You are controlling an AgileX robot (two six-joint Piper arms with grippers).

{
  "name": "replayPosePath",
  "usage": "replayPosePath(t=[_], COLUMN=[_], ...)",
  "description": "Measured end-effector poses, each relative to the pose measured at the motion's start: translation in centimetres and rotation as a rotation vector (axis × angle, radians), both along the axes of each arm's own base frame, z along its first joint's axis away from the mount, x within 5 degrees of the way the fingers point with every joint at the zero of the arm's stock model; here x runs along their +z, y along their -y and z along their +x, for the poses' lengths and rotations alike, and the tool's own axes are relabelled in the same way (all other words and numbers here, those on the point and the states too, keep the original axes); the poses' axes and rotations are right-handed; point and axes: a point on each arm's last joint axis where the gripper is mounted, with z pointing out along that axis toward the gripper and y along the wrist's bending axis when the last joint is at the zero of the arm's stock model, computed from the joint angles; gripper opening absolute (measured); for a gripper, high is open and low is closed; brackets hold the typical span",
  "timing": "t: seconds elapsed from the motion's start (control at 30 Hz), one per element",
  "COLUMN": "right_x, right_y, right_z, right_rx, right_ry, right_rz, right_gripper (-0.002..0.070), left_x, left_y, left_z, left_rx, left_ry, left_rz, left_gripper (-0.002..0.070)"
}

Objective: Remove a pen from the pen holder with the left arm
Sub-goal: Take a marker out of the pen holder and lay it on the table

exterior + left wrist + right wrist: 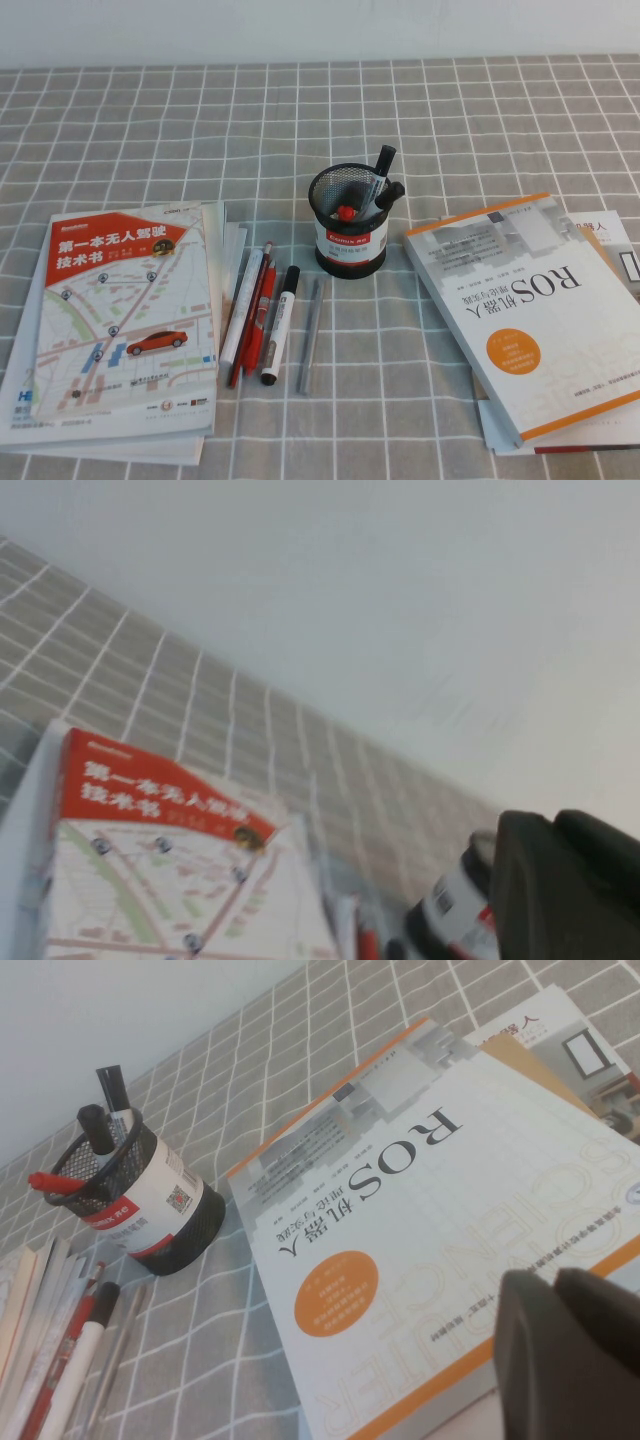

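**Pen holder untouched, reach not yet made**

Left gripper [556,830] hangs over the near left side by the map book [150,900], jaws closed and empty. It is out of the high view. Right gripper [556,1295] sits near the ROS book [420,1220], and its jaws look pressed together with nothing held.

Step in hand, as I read it: approach. The next move calls for opening the jaws, travelling to the pen holder [350,235], dropping from above onto one stem, pinching it and lifting straight up.

The holder stands upright mid-surface between the two books. It is a round black wire-mesh cup with a white-and-red label. Two black-capped markers [385,165] lean out over its right rim, and a red-tipped pen [346,212] sits low inside. The markers are smooth plastic cylinders and probably the easiest target.

Loose pens [265,310] lie flat just beside the map book. Both book covers are glossy. The cloth [150,130] covering the surface is grey with a white grid and looks soft.
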Motion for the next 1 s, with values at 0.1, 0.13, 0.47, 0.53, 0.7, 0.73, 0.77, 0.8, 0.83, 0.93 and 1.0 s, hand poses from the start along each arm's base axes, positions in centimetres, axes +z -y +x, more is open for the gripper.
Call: replayPosePath(t=[0.1, 0.13, 0.47, 0.53, 0.7, 0.73, 0.77, 0.8, 0.83, 0.93, 1.0], right_x=[0.0, 0.0, 0.0, 0.0, 0.0, 0.0, 0.0, 0.0, 0.0, 0.0, 0.0], right_y=[0.0, 0.0, 0.0, 0.0, 0.0, 0.0, 0.0, 0.0, 0.0, 0.0, 0.0], right_z=[0.0, 0.0, 0.0, 0.0, 0.0, 0.0, 0.0, 0.0, 0.0, 0.0, 0.0], right_rx=[0.000, 0.000, 0.000, 0.000, 0.000, 0.000, 0.000, 0.000, 0.000, 0.000, 0.000], right_ry=[0.000, 0.000, 0.000, 0.000, 0.000, 0.000, 0.000, 0.000, 0.000, 0.000, 0.000], right_rz=[0.000, 0.000, 0.000, 0.000, 0.000, 0.000, 0.000, 0.000, 0.000, 0.000, 0.000], right_gripper=[-0.0013, -0.0013, -0.0013, -0.0013, -0.0013, -0.0013, -0.0013, -0.0013, -0.0013, -0.0013, -0.0013], left_x=[2.5, 2.9, 7.6, 7.6, 6.3, 5.9, 5.6, 5.2, 4.9, 4.1, 3.7], left_y=[0.3, 0.3, 2.4, 3.0, 4.4, 4.7, 4.9, 5.1, 5.4, 6.1, 6.8], left_z=[0.5, 0.7, 6.5, 7.8, 11.4, 12.0, 12.5, 13.0, 13.5, 14.8, 15.4], left_rx=[-0.036, -0.042, -0.262, -0.314, -0.447, -0.471, -0.490, -0.511, -0.535, -0.590, -0.629], left_ry=[-0.082, -0.090, -0.179, -0.192, -0.225, -0.228, -0.228, -0.225, -0.220, -0.175, -0.126], left_rz=[0.161, 0.186, 0.566, 0.591, 0.617, 0.617, 0.618, 0.620, 0.621, 0.630, 0.658], left_gripper=[-0.0002, -0.0002, -0.0002, -0.0002, -0.0002, -0.0002, -0.0001, 0.0002, 0.0008, 0.0053, 0.0103])
